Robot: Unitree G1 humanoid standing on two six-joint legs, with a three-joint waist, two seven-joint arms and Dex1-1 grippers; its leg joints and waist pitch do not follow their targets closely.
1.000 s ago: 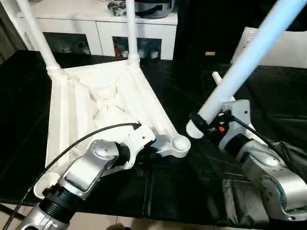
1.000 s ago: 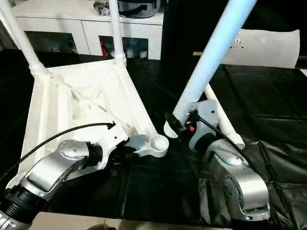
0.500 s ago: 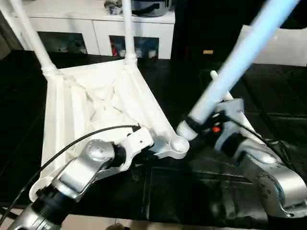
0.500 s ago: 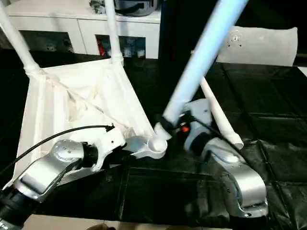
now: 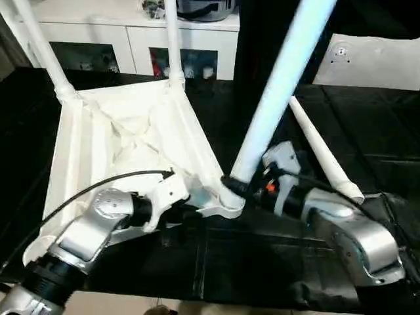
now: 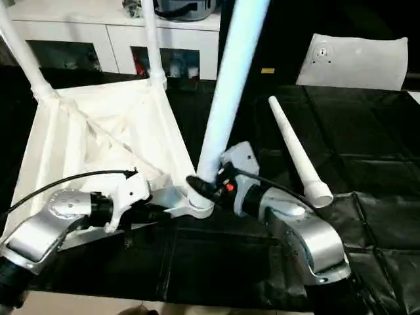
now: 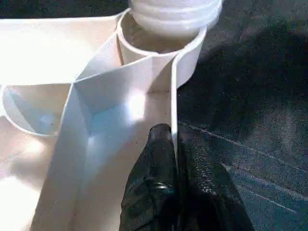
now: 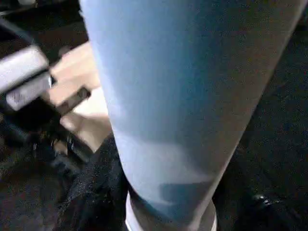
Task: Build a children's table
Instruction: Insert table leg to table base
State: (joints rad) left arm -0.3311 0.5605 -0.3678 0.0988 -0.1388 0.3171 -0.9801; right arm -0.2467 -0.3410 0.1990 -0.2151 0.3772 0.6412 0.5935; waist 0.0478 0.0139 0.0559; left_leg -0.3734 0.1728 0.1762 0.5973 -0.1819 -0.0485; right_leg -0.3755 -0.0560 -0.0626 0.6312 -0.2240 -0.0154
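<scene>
Black sheeting (image 5: pixel 275 275) is covering the work surface across the whole lower and right part of the head views, and the upturned square top (image 5: pixel 125 141) of the children's table is lying on it in the left half, ribbed underside facing up. Behind it, along the upper edge, a white cabinet (image 5: pixel 131 39) with dark openings is standing, and a white cushion-like bag (image 6: pixel 357 60) is sitting at the upper right. Two legs (image 5: pixel 172 39) are already rising upright from the far corner sockets toward the top of the picture. A third leg (image 5: pixel 275 98) is slanting up from lower centre to the top edge, its threaded base meeting the near corner socket (image 5: pixel 228 202); in the left wrist view that base is sitting at the mouth of the round socket (image 7: pixel 159 45). A fourth leg (image 6: pixel 294 154) is lying loose on the sheeting at centre right, just beside the right forearm. The right gripper (image 5: pixel 237 187) is clamping the third leg near its base, black fingers wrapping around it. The left gripper (image 7: pixel 174 159), at lower centre left, is pinching the top's thin rim wall beside that socket, one finger (image 7: pixel 156 163) on each side.
</scene>
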